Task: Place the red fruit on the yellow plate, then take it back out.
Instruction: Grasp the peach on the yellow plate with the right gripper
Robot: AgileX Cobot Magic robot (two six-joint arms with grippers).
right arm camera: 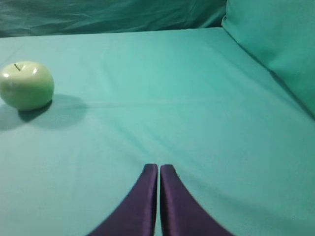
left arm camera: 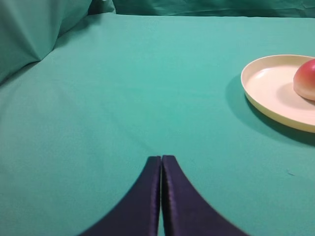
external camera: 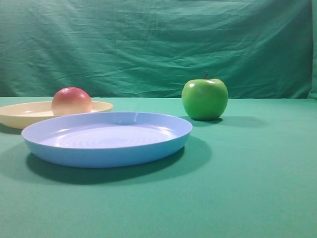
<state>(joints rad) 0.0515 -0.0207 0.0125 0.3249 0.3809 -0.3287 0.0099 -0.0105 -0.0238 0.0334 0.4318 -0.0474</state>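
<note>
- While the red fruit (external camera: pixel 72 100) sits on the yellow plate (external camera: pixel 20 115) at the far left of the counter (external camera: pixel 247 188), neither arm shows in the high view.
- From the left wrist view, the same fruit (left arm camera: pixel 306 79) rests toward the right side of the plate (left arm camera: pixel 268 86), cut off by the picture's edge.
- Nearer the camera and just right of the yellow plate lies a light blue plate (external camera: pixel 106 139); its far rim hides part of the yellow one, and whether the two touch cannot be told.
- To the right and farther back stands a green apple (external camera: pixel 204 98), upright with its stem up, well apart from both plates.
- Left gripper (left arm camera: pixel 161 162): its dark fingers are pressed together with nothing between them, hovering above bare green cloth, with the yellow plate off to its far right.
- Right gripper (right arm camera: pixel 158 169): fingers likewise pressed together and holding nothing, above bare cloth, the apple (right arm camera: pixel 25 84) well off to its far left.
- A wrinkled green cloth backdrop (external camera: pixel 158 44) hangs behind the counter.
</note>
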